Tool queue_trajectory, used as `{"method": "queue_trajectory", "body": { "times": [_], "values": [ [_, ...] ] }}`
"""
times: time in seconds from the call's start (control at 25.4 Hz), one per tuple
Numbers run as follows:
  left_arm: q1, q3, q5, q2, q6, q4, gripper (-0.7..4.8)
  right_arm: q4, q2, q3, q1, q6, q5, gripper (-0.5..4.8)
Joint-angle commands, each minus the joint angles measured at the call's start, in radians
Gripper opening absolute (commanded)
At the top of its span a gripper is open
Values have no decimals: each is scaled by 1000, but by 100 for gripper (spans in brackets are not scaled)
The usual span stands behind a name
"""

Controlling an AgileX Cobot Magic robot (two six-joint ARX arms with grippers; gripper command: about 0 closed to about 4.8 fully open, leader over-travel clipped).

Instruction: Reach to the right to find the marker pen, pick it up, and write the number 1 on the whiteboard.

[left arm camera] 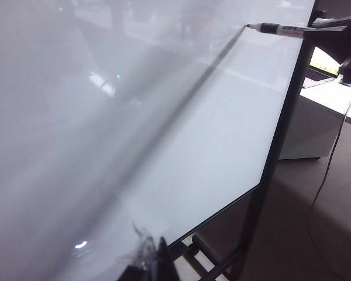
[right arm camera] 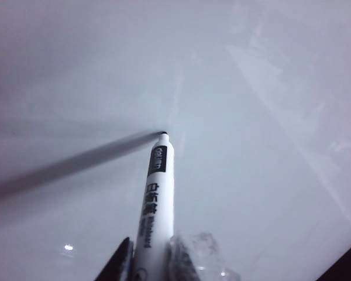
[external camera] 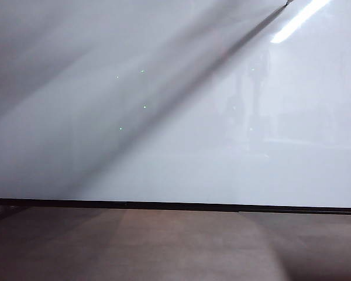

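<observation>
Exterior view is showing mostly the whiteboard (external camera: 164, 117), with only a tiny bit of the marker pen (external camera: 288, 2) peeking in at the top edge. No number is showing on the board.

Left wrist view is showing the left gripper (left arm camera: 149, 257) low by the board, holding nothing; its jaws are fully shut. The pen is far off, up at the board's far corner.

Right wrist view is showing the right gripper (right arm camera: 149, 260) squeezing the pen between its jaws. The pen is sticking straight out from the jaws, tip touching the board, so the right arm is the one to draw the stroke.
</observation>
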Motion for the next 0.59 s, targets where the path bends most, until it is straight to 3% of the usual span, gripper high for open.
{"method": "queue_trajectory", "body": {
  "times": [0.04,0.16,0.31,0.59],
  "values": [
    [-53,5,-34,22,-7,43,-5,45,2,7,-13,-3,1,-6],
    [-111,14,-99,52,3,43,-5,48,3,7,-20,-3,1,-6],
    [-157,36,-109,93,5,45,-5,48,9,7,-34,-3,-5,-6],
    [-158,40,-121,100,5,47,-5,55,12,7,-56,-2,-33,-6]
  ]
}}
